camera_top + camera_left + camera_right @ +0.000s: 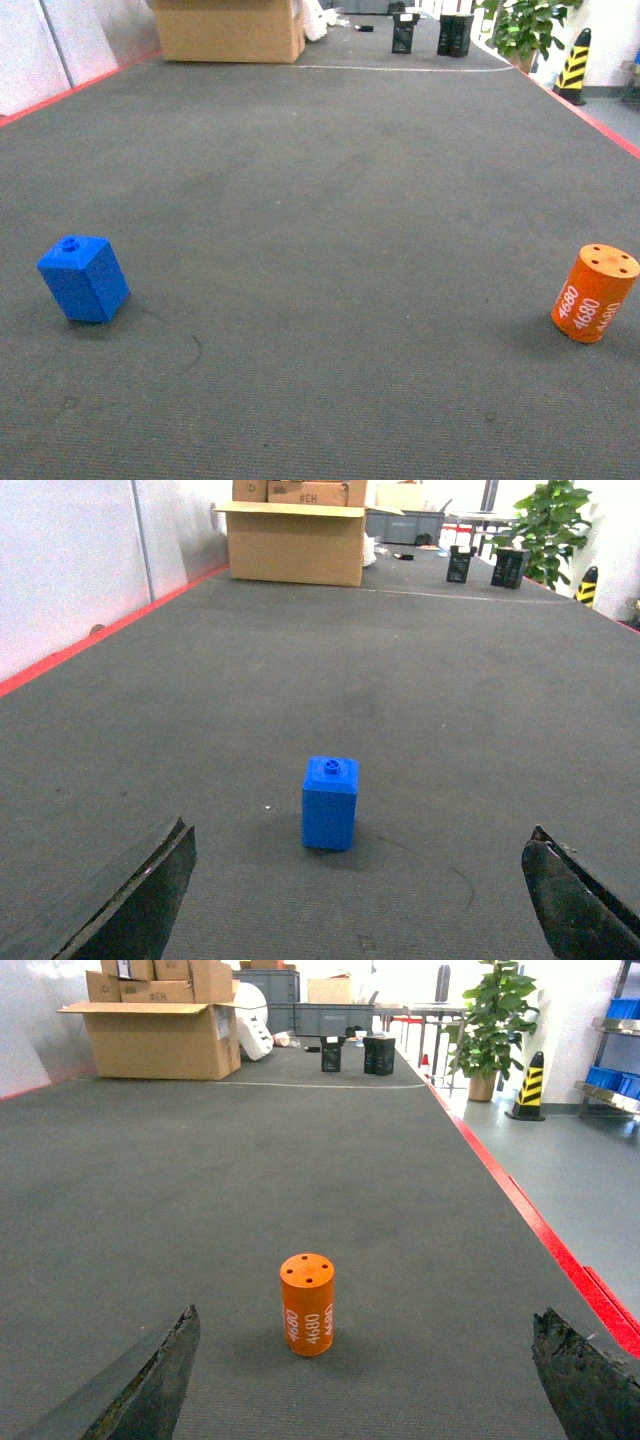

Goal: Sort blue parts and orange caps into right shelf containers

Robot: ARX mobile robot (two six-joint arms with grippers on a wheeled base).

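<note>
A blue part [84,278] stands on the dark mat at the near left. In the left wrist view the same blue part [330,803] is upright, stud up, ahead of my left gripper [360,910], which is open with nothing between its fingers. An orange cap [596,293] marked 4680 stands at the near right. In the right wrist view the cap [307,1304] stands upright ahead of my open, empty right gripper [360,1385], slightly left of centre. Blue containers [615,1080] sit on a steel shelf [600,1097] far off to the right. Neither gripper shows in the head view.
The mat-covered table has a red edge [530,1210] along its right side, with floor beyond it. A cardboard box [228,30] and two small black boxes [455,35] stand at the far end. A potted plant [490,1020] and a striped cone [529,1085] stand off the table.
</note>
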